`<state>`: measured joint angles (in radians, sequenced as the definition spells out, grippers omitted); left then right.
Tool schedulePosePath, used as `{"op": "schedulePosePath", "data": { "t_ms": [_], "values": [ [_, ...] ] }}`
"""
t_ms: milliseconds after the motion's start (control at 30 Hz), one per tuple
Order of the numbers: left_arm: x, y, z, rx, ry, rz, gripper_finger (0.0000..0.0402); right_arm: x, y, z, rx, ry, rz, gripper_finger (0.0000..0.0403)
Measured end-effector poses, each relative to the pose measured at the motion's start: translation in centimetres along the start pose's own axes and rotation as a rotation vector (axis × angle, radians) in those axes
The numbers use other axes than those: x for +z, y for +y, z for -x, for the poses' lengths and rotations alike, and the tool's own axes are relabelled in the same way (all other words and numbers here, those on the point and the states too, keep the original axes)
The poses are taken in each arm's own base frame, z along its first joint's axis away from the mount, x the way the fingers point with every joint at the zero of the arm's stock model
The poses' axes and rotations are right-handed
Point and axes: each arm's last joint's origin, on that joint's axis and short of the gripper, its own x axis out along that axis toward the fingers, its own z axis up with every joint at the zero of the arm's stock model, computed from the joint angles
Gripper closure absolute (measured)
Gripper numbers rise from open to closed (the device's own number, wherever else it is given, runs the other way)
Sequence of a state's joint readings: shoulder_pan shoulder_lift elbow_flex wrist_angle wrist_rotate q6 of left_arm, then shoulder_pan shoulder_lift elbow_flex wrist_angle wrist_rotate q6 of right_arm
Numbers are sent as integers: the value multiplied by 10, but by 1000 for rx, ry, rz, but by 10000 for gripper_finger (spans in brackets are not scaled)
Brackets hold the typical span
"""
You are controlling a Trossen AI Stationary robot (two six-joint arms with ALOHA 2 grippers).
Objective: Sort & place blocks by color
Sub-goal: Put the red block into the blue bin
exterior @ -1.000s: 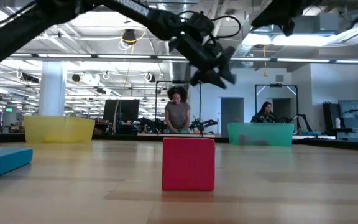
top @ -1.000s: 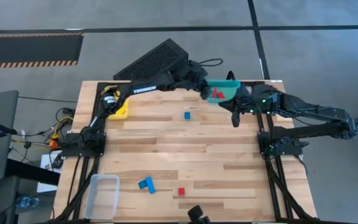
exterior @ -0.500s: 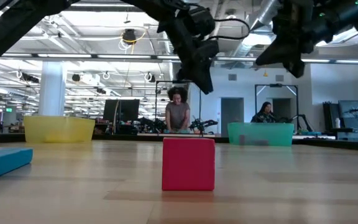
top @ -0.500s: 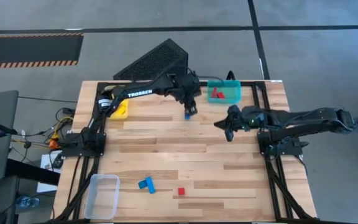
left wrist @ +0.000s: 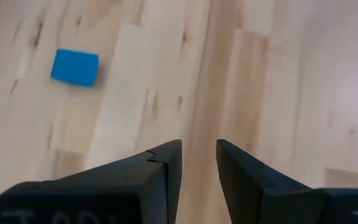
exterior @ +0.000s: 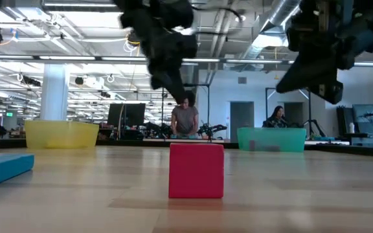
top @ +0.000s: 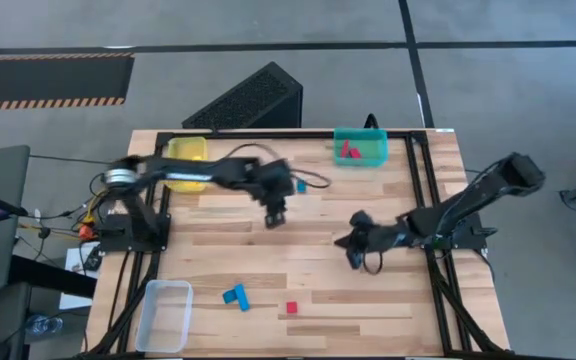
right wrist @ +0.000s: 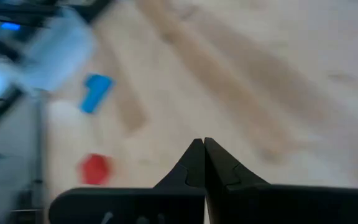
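High view shows the left pincer (top: 276, 214) over bare desk (top: 388, 290), narrowly parted and empty, just beside a small blue block (top: 301, 186). The right pincer (top: 353, 252), closed on nothing, hangs mid-desk, well apart from the red cube (top: 290, 308) and blue bar (top: 235, 296). Both arms crowd the centre, so they risk colliding, or the left knocking the blue block aside.

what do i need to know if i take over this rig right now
Left hand: over the table's middle, fingers slightly apart, holding nothing.
Right hand: shut, empty, above the table right of centre.
Done: red blocks in the teal bin.
Left: small blue block beside the left hand; blue block and red cube at the near edge. The yellow bin and clear bin show no blocks.
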<state>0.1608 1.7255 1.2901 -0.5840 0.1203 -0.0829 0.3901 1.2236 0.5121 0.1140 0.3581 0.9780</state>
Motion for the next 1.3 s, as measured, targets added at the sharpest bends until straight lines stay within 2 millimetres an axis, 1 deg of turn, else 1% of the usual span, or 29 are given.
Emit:
{"op": "schedulePosePath", "data": {
  "t_ms": [100,167,233,300,433,500,600,667,733,800,933,1033,1167,1300],
  "values": [
    [-33,-18,19,-20,-113,38,319,-12,15,-16,114,-31,-24,393],
    [-51,-29,28,-40,-189,45,318,-21,22,-25,142,-23,5,386],
    [-68,-37,32,-50,-243,46,314,-28,31,-35,145,23,36,370],
    [-79,-45,36,-67,-302,42,307,-36,41,-45,145,93,66,348],
    [-100,-62,33,-134,-310,32,283,-50,66,-66,176,194,193,293],
    [-108,-71,31,-156,-279,17,266,-55,82,-79,205,192,277,258],
    [-116,-85,26,-177,-252,-27,237,-62,98,-96,186,217,382,200],
    [-122,-92,22,-175,-227,-53,217,-64,105,-109,156,242,436,164],
    [-125,-99,19,-167,-224,-76,198,-67,111,-120,133,263,470,136],
    [-128,-103,16,-149,-218,-87,180,-66,117,-129,141,263,479,116],
    [-134,-110,8,-154,-185,-111,157,-66,126,-134,170,263,481,102],
    [-138,-114,2,-153,-153,-128,151,-68,122,-134,143,285,498,102],
    [-141,-118,-5,-155,-137,-142,150,-66,112,-137,72,332,519,101],
    [-142,-123,-9,-166,-144,-153,150,-61,109,-139,68,320,545,101]
  ]
}}
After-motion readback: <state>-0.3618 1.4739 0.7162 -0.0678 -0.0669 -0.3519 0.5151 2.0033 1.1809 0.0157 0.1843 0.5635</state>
